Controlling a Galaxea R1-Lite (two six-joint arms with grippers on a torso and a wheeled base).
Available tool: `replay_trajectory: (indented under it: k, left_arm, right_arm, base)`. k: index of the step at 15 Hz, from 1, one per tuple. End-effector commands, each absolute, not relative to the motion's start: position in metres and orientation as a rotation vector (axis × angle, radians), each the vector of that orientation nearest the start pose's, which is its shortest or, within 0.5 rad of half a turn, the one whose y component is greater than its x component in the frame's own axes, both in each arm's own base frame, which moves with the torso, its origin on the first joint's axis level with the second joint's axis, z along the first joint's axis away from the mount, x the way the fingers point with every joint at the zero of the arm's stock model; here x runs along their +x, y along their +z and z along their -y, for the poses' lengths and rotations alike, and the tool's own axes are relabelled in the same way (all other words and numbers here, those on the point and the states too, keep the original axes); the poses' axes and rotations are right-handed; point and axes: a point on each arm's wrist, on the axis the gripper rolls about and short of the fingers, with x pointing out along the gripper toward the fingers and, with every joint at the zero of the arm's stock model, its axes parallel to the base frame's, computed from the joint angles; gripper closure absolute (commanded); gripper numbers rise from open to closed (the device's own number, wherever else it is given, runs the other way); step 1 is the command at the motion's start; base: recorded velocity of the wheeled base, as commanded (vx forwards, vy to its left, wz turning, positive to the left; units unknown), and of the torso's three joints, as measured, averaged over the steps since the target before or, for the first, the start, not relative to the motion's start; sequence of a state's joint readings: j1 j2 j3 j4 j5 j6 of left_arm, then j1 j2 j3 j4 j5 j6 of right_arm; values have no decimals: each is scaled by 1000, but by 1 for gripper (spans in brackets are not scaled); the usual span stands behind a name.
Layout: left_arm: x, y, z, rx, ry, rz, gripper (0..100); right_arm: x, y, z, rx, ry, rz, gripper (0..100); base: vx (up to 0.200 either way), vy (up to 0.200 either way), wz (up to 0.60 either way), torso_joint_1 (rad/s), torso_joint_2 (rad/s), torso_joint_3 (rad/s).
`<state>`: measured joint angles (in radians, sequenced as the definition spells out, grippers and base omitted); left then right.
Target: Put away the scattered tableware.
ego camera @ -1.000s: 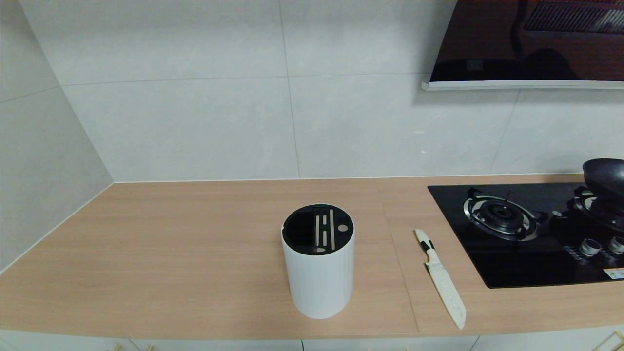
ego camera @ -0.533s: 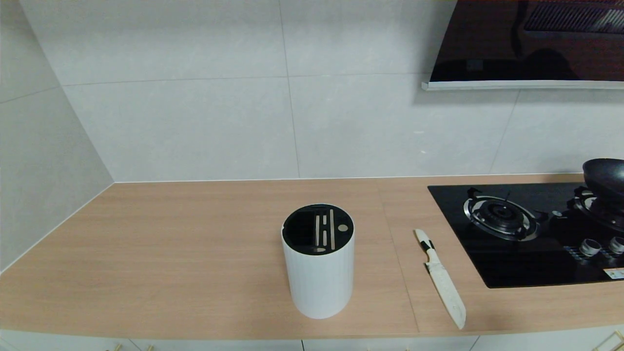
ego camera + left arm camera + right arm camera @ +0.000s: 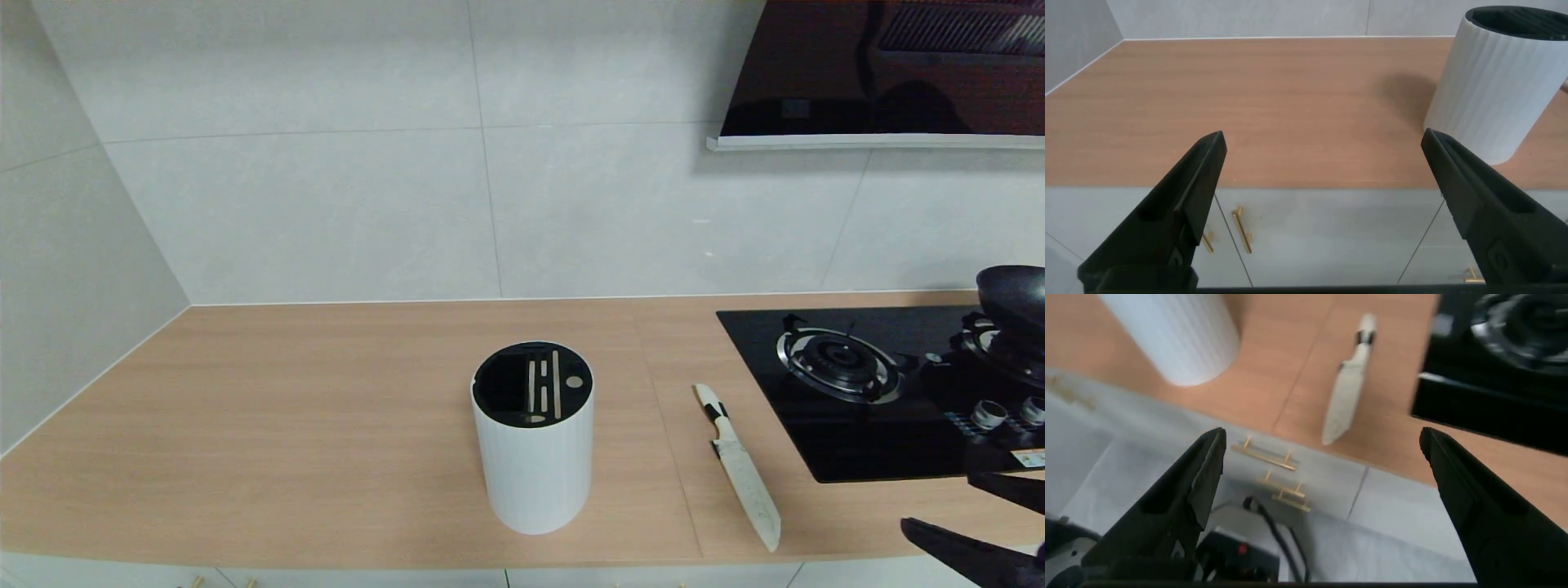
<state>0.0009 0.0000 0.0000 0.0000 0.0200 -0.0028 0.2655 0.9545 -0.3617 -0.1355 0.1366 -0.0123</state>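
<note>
the left hand (image 3: pixel 1323 137) hangs just off the front edge of the bench (image 3: pixel 1249 98), released and spread wide with nothing in it. it looks parked there, low and to the side, probably because the work lies on the other arm's side.

toward the middle of the bench stands the knife block (image 3: pixel 532 437), a white ribbed cylinder, upright, its black slotted top facing up. that placing makes sense for storage: a blade has to go in from above, straight down.

to the right of the block, apart from it, the knife (image 3: pixel 739 465) lies flat on the bare bench, between the block and the stove (image 3: pixel 882 392). its long axis runs from the wall side toward the front edge, slanting a little to the right. the handle is at the far end and the blade tip points at the front edge, stopping just short of it. to go into a slot it would have to be lifted and turned tip down.

the right hand (image 3: pixel 939 502) hovers at the front edge, right of the knife tip, released and holding nothing. it seems placed for an approach to the knife, which is untouched.

a dark pan (image 3: pixel 1012 298) sits on the far right burner.
</note>
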Motion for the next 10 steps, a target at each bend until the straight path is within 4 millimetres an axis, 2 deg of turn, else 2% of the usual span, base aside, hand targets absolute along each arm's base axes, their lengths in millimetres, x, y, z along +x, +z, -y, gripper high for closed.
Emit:
replay_trajectory:
  k: [1, 4, 10]
  left_arm:
    - [-23, 76, 0, -3, 21, -2, 0]
    - [-23, 76, 0, -3, 21, -2, 0]
    - [-23, 76, 0, -3, 21, -2, 0]
  right_arm:
    - [144, 145, -45, -57, 408, -600, 0]
    - [181, 131, -56, -60, 406, -657, 0]
    - [251, 87, -80, -102, 336, -666, 0]
  base:
    - [0, 0, 0, 0, 0, 0]
    - [0, 0, 0, 0, 0, 0]
    - [0, 0, 0, 0, 0, 0]
